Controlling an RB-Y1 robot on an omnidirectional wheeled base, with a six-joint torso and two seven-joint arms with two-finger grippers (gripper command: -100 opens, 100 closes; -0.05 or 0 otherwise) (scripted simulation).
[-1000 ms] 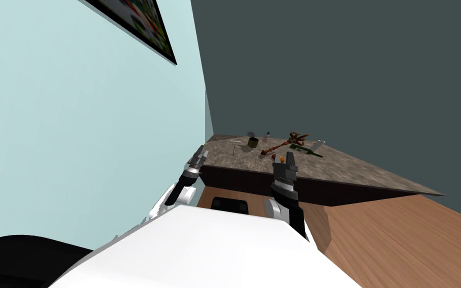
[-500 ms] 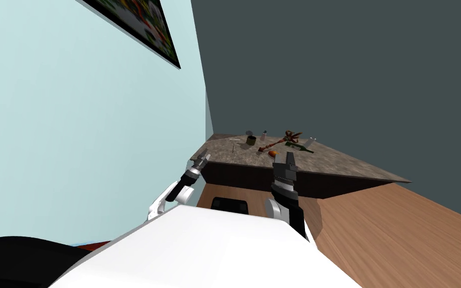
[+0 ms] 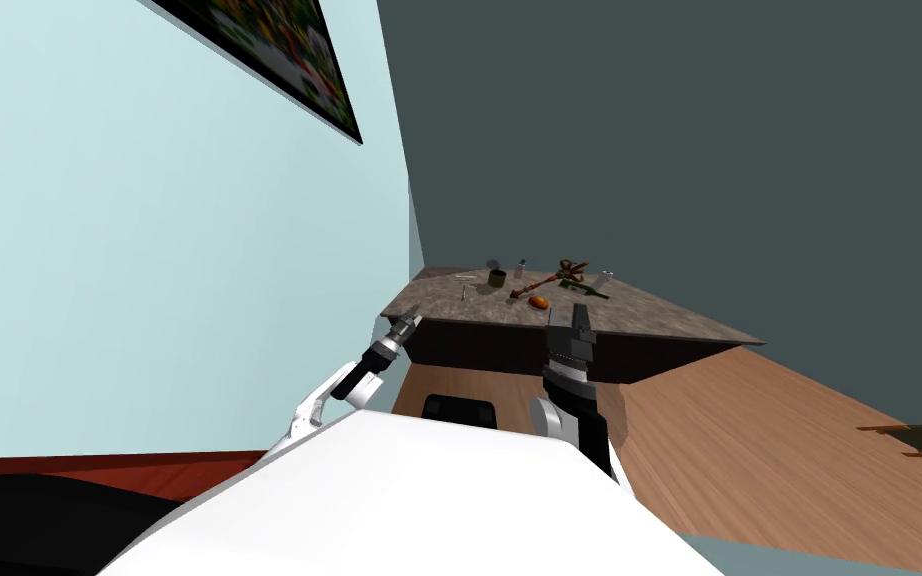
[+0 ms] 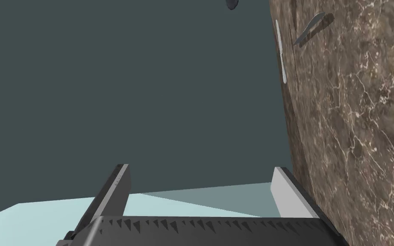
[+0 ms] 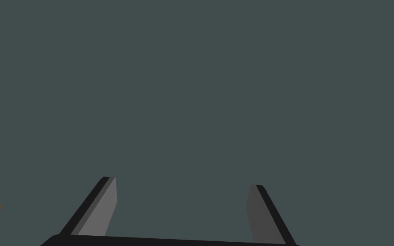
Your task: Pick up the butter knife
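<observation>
Butter knife (image 4: 310, 29) flat on counter (image 4: 354, 128) | likely thin, stiff, slick, light | pinch across handle | left pincer (image 4: 200, 171), right pincer (image 5: 183, 181) wide, empty

Both forearms extend forward toward the brown marbled counter (image 3: 661, 318). The left gripper (image 3: 407, 322) hangs just beside the counter's near left corner, tilted up toward it, fingers spread apart. The right gripper (image 3: 566, 316) stands upright before the counter's front edge, fingers likewise parted.
</observation>
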